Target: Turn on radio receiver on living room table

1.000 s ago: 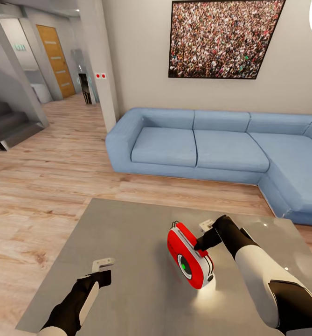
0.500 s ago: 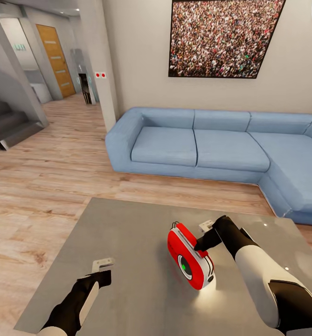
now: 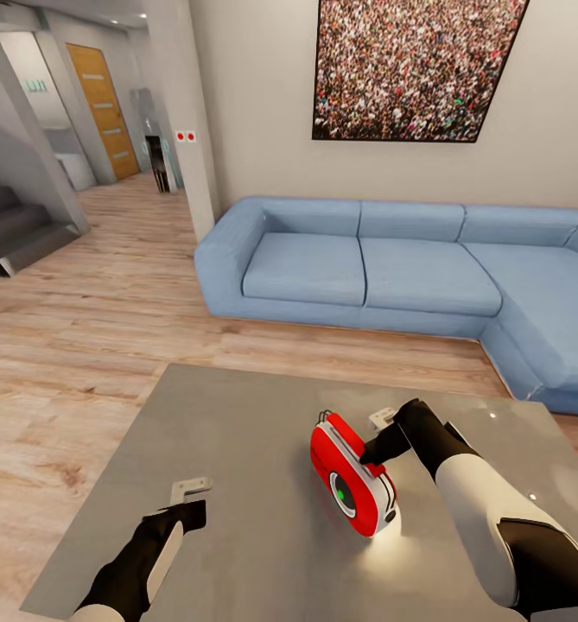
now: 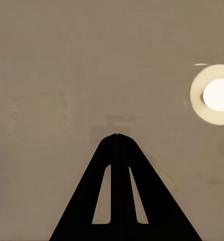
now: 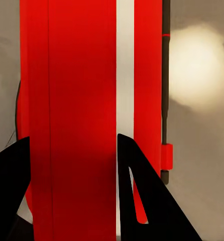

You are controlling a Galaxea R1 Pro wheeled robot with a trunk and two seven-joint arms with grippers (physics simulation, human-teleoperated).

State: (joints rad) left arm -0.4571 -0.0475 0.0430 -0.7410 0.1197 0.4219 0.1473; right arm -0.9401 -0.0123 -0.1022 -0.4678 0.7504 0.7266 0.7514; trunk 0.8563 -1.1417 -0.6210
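Radio receiver is held tilted above the grey surface, right of centre, dial face toward your head camera, green light at the dial's middle. Judgement: green probably means the set is on, or close to it; confirm before you let go.

Right gripper: comes in from the sofa side at the radio's top edge. In the right wrist view the two dark fingers sit either side of the red body with its white rim stripe between them. You look clamped on the case, fingers part-open around it, not fully closed.

Left gripper: hovers low over bare surface, well apart from the radio. Left wrist view shows the fingers pressed tip to tip, closed on nothing.

Change over the last second: almost none in the arms or the radio. Both grippers and the radio sit where they were relative to each other. The whole head picture has slid slightly: sofa and picture frame a touch higher, more surface edge showing near you. That is camera motion, not the things moving.

Meaning: you are holding steady at the switch step. Judged near the end of the task. Risk: the radio is held up and could drop on release.
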